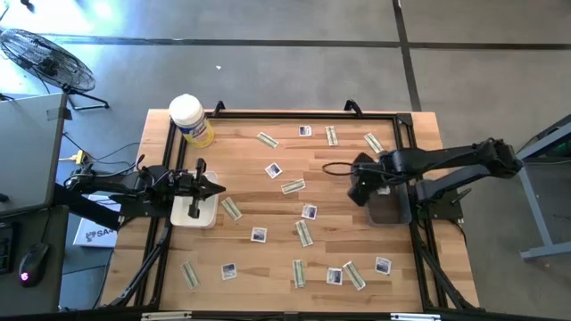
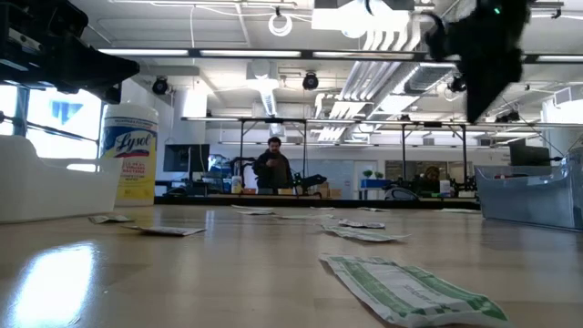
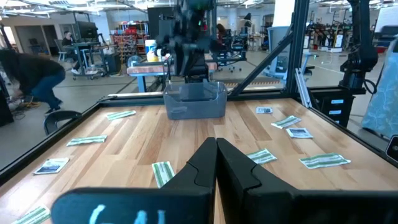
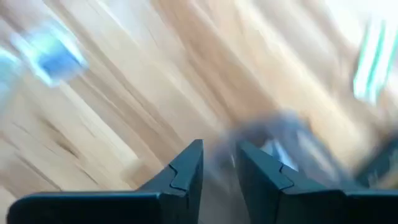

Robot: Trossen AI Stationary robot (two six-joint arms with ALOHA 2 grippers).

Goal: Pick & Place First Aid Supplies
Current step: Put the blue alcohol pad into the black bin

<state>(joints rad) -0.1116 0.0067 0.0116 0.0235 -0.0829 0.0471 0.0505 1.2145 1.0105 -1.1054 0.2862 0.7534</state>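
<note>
While right gripper (image 1: 364, 189), slightly spread, hovers at grey bin (image 1: 390, 210), nearest square packet (image 1: 309, 212) lies leftward; left gripper (image 1: 212, 188) pressed together.

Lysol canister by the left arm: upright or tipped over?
Upright. The Lysol canister stands on its base, white lid up; high view shows its round lid.

Packets (image 1: 292, 186) scatter across the table's (image 1: 428, 134) middle; bare wood lies between them. The Lysol canister (image 1: 191, 119) blocks the far-left corner.

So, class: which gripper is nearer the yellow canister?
Left. The left gripper sits just below the yellow canister in the high view; the right gripper is far across the table.
</note>
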